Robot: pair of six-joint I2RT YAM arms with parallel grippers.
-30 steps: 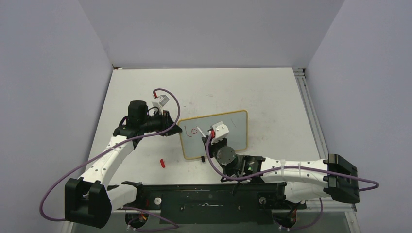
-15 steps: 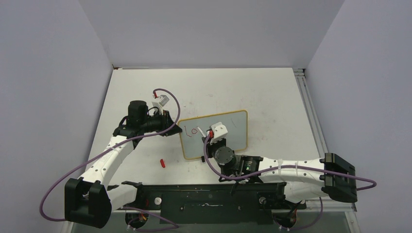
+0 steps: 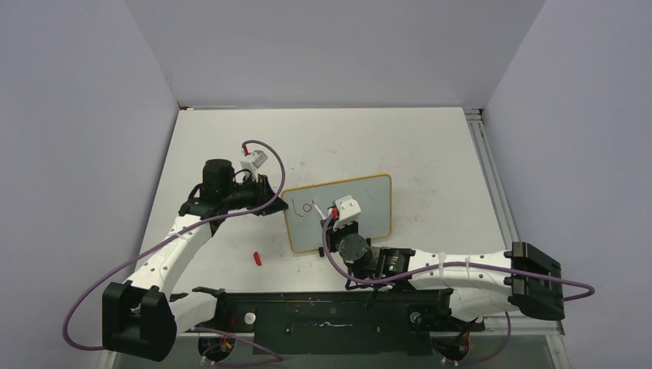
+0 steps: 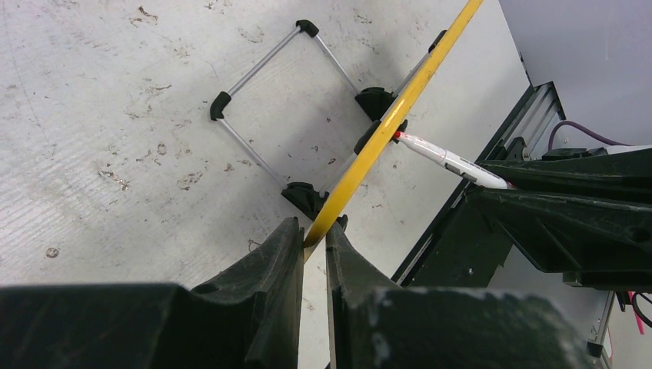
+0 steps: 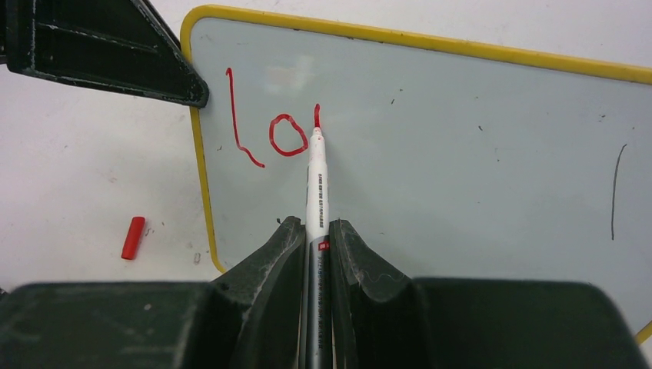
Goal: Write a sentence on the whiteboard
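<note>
I have my right gripper (image 5: 315, 227) pressed together on the marker (image 5: 316, 173), its barrel running straight up the middle of the right wrist view so I can watch the tip. It touches the whiteboard (image 5: 477, 161) just right of the red "lo" in the board's upper left, at the foot of a short stroke. That is all there is of the sentence (image 5: 277, 138), so I judge most of the writing lies ahead. My left gripper (image 4: 314, 231) pinches the board's yellow frame at its left edge, I reckon to stop it sliding under the pen's push, since it seems propped on a thin wire stand (image 4: 265, 104). The red cap (image 5: 132, 237) lies on the table (image 3: 430, 154), lower left, clear of the board
</note>
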